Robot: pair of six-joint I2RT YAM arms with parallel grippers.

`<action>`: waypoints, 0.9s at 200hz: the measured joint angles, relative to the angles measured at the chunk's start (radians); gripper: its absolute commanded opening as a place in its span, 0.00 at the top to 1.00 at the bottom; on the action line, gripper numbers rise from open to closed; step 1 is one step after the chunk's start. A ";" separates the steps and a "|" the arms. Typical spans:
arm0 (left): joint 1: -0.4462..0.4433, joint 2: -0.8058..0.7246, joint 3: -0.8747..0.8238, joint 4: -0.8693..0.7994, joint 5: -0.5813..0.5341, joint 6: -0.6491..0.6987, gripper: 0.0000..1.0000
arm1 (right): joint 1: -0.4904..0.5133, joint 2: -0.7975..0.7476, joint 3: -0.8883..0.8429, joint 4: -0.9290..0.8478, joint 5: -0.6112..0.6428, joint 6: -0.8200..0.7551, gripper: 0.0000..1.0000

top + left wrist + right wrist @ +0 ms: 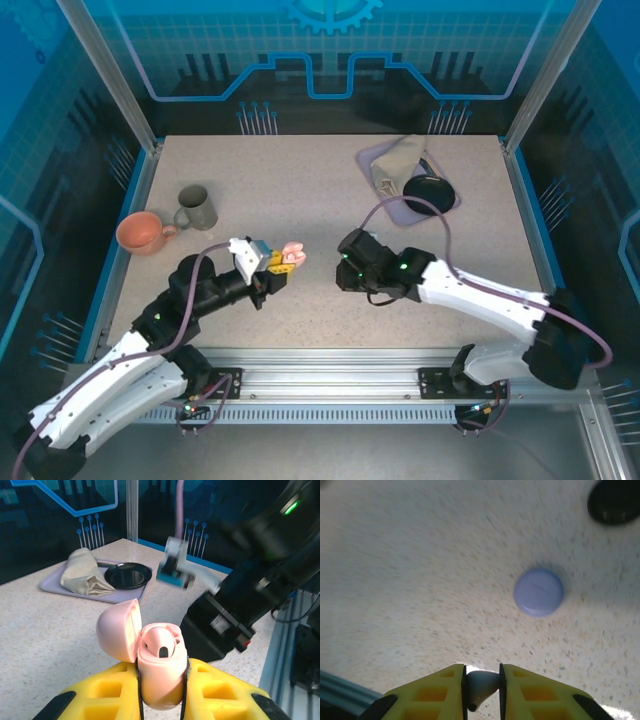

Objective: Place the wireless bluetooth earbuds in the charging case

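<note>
Left gripper (275,263) pressed onto the body of a pale pink case (159,667), held off the table (300,190) near its middle, lid (117,630) swung open to the left. In the left wrist view a rounded pink piece with a dark slot sits in the case mouth; likely one earbud already seated, not certain. Right gripper (481,672) pinches a small pale earbud (479,689) between its yellow fingers (440,690), tip pointing down. It is just to the right of the open case and apart from it, so this bud is not yet in. Beneath the right gripper a round lavender case (539,592) lies shut on the table, and a black round object (614,500) sits beyond it, probably another case. Contents of both cannot be told. No loose buds seen on the table. Judgement: pink pair about half done; remaining are seating the held bud, closing the lid, and possibly the other colours. Tray (372,158) with cloth (398,160) at far right, mug (197,207) and orange cup (143,232) at left, uninvolved.
</note>
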State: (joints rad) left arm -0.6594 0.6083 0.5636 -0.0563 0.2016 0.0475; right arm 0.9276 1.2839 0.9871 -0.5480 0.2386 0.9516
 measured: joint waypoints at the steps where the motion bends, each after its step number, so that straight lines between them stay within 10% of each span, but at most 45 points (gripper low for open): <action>1: 0.000 0.002 0.000 0.001 0.001 -0.001 1.00 | -0.001 -0.008 0.000 0.003 0.002 -0.008 0.76; 74: 0.000 0.090 -0.021 0.117 0.033 -0.049 1.00 | -0.006 -0.290 0.000 0.146 0.007 -0.267 0.77; 180: 0.000 0.179 -0.010 0.205 0.084 -0.012 1.00 | 0.049 -0.218 0.110 0.253 -0.029 -0.352 0.77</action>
State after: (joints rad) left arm -0.6594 0.7868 0.5537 0.1486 0.2855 0.0357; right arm 0.9768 1.0657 1.0969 -0.2947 0.2100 0.5999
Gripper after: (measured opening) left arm 0.199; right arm 0.232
